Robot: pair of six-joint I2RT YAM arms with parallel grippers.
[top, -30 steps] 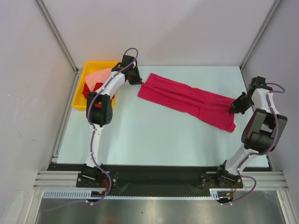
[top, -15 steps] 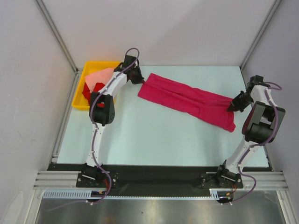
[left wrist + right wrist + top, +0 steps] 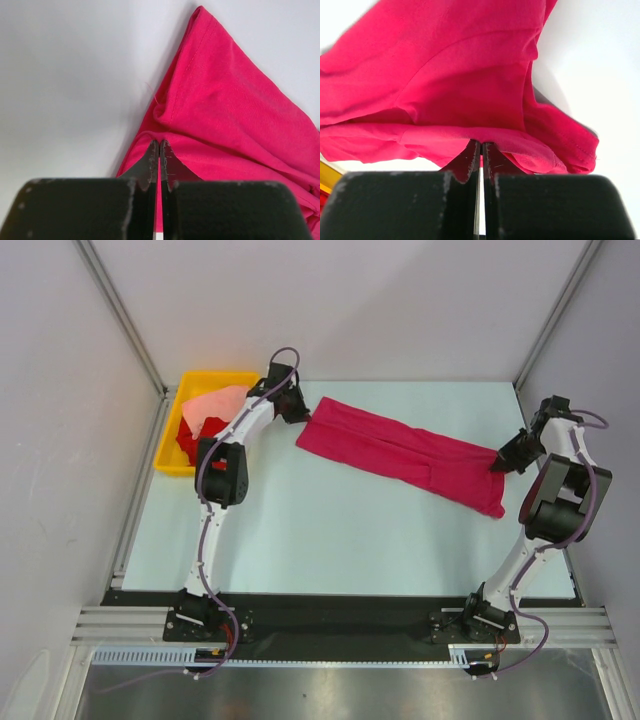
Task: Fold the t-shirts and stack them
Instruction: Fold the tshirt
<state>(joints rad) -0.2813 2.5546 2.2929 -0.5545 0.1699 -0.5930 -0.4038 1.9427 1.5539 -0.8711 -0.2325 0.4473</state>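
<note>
**Top external view**
- Magenta-crimson t-shirt (image 3: 400,452): is lying as a long folded band on the table (image 3: 300,530). It is running from upper centre down toward the right edge of the frame. Collar and sleeves are not showing clearly.
- Left gripper (image 3: 300,416): is sitting at the band's upper-left end. Its fingertips are hiding under its own wrist.
- Right gripper (image 3: 498,464): is sitting at the band's lower-right end. Its tips are reading too small to judge here.
- Yellow bin (image 3: 215,375): is standing at upper left, with the left arm crossing over part of it. Inside, the pale salmon-pink t-shirt (image 3: 215,402) is lying on the bright red t-shirt (image 3: 188,440). Both are crumpled and only partly showing.

**Left wrist view**
- The fingers are pressing tip to tip at lower centre, clamping a folded edge of the magenta-crimson cloth.
- The shirt is spreading toward the upper right and is being cut off by the right edge.

**Right wrist view**
- The fingers are clenching on a hem at lower centre, with the cloth draping above them and filling the upper frame.
- A yellow sliver (image 3: 324,175) is peeking in at the lower-left edge, showing too little to identify.
</note>
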